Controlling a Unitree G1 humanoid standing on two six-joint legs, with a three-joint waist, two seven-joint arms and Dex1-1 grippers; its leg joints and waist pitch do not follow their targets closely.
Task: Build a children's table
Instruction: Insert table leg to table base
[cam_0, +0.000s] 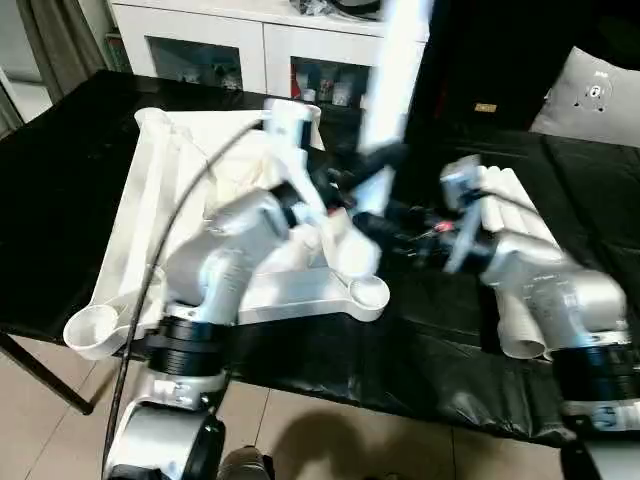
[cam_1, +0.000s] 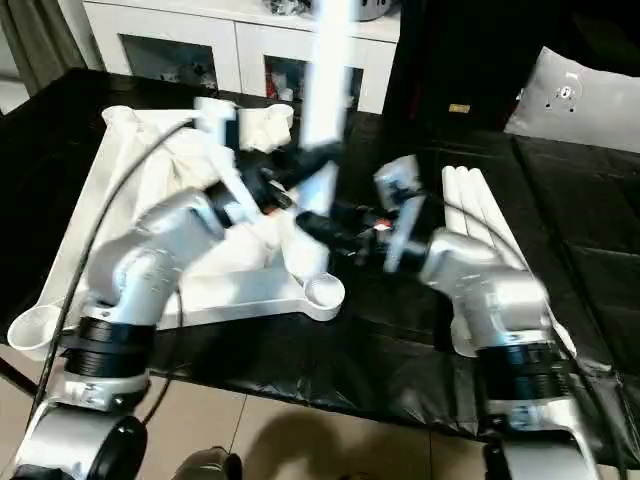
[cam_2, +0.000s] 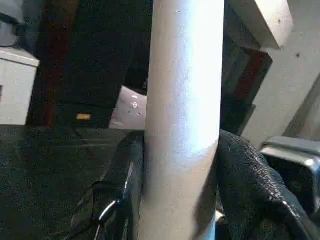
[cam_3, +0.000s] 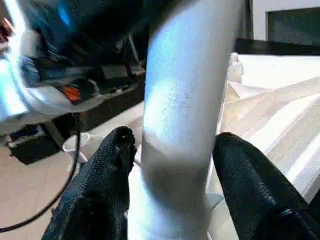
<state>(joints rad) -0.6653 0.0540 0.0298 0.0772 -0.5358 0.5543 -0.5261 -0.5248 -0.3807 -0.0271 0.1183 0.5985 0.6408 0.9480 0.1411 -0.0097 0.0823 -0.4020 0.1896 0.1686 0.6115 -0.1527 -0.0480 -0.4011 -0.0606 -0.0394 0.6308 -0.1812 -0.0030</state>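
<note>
The table top (cam_0: 190, 200) lies upside down on the black work table (cam_0: 60, 200), ribs facing up, with round sockets at its corners; one socket (cam_0: 368, 292) sits at the near corner toward the middle and another (cam_0: 92, 328) at the near left corner, by the work table's front edge. Above the near middle corner a white leg (cam_0: 392, 90) stands nearly upright, rising out of the top of the head-camera views.

Both claws are at this leg, low down. The left gripper (cam_0: 365, 165) has its two black fingers (cam_2: 125, 170) pressed against the tube on either side, so it is clamped on the leg. The right gripper (cam_0: 385, 225) sits just below, its fingers (cam_3: 107, 170) straddling the same tube. In its wrist view one finger touches the leg while a thin gap shows at the other, so I cannot tell whether it grips or merely brackets it. Behind the leg in that view lies the ribbed underside of the top.

To the right, well apart from the top, spare legs (cam_1: 480, 215) lie side by side on the black cover, partly hidden by the right forearm. A black cable (cam_0: 165, 250) loops over the left arm. Behind the work table stands a white cabinet (cam_0: 230, 40) with glass doors, and a grey cushion (cam_0: 590, 95) rests at the far right.
</note>
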